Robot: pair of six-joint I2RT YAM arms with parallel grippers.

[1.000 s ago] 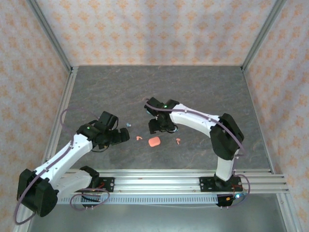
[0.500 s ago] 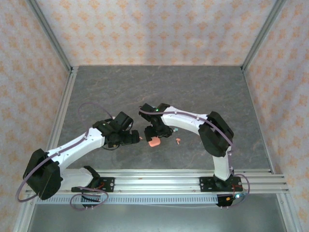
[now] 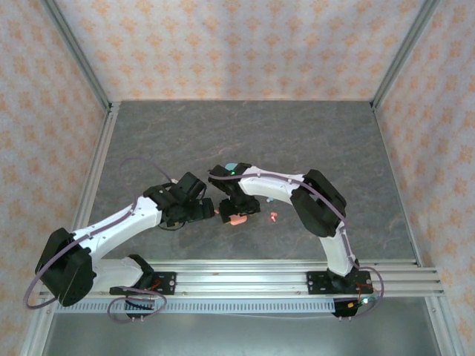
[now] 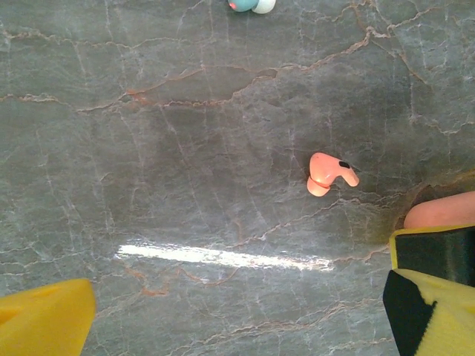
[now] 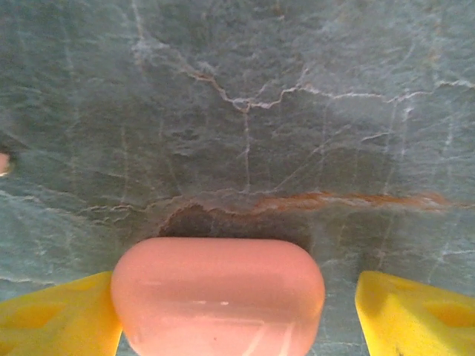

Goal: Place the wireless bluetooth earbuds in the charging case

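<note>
Two grippers of mine hang low over the middle of the table, close together. My left gripper is spread to its widest, with nothing between its yellow fingers. Below it a pink earbud lies on its side, clear of everything, nearer my right-hand finger than the other. A teal earbud lies well beyond it, at the far edge of that wrist view.

Just right of the pink earbud sits the case, pink and oval, flat on the table; I see no open lid. My right gripper straddles it with the jaws apart. One finger is at the case's end, touching or nearly so, and the other stands off with a plain gap. The case is therefore bracketed, not pinched. Another pink earbud lies near, further right.

I judge the step in hand to be securing the case. I should shift my right gripper so that both pads meet the shell together. If one finger pushes first, that smooth, rounded shell will likely skid or swivel. I should close slowly and take it low, on the base rather than the lid, so that it can open later.

My left gripper should centre over the pink earbud before descending, and must mind the other wrist beside it.
</note>
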